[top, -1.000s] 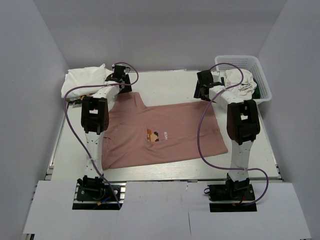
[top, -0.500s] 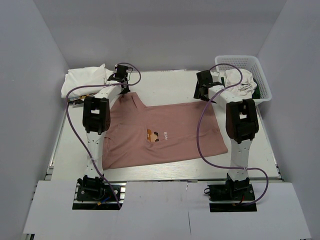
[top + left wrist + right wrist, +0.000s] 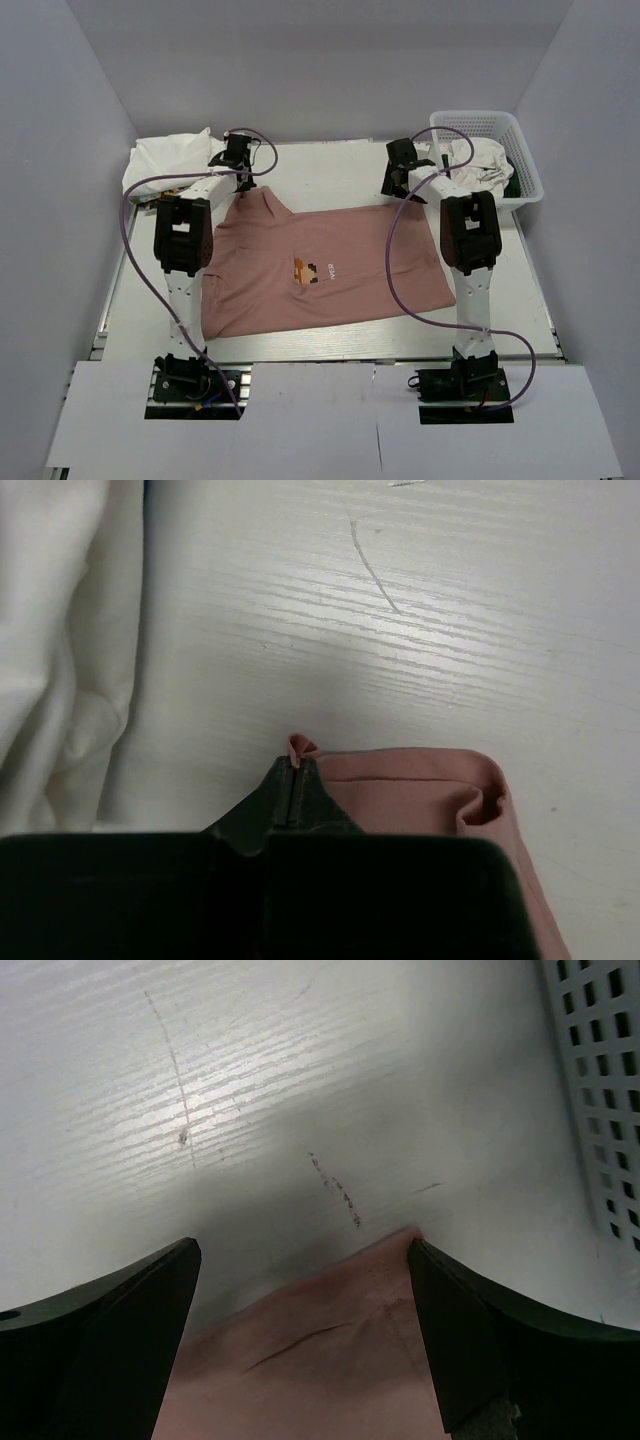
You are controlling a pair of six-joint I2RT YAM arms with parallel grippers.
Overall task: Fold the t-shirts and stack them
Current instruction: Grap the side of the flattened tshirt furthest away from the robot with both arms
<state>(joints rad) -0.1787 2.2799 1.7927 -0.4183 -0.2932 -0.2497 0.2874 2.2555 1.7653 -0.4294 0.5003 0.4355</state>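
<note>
A dusty-pink t-shirt (image 3: 320, 270) with a small pixel print lies spread flat on the white table. My left gripper (image 3: 243, 185) is shut on its far left corner; in the left wrist view the gripper (image 3: 293, 763) pinches a small fold of that pink t-shirt (image 3: 420, 790). My right gripper (image 3: 398, 190) stands open over the shirt's far right corner, and the pink t-shirt (image 3: 330, 1360) lies between its two fingers (image 3: 470, 1330). A white t-shirt (image 3: 170, 160) lies bunched at the back left. More white t-shirts (image 3: 478, 160) sit in the basket.
A white plastic mesh basket (image 3: 525, 170) stands at the back right, its wall (image 3: 600, 1090) close beside my right gripper. The bunched white cloth (image 3: 60, 650) lies just left of my left gripper. White walls enclose the table on three sides.
My left gripper has closed on the pink shirt's far left corner. The right arm has shifted left and lowered over the far right corner, still open.
</note>
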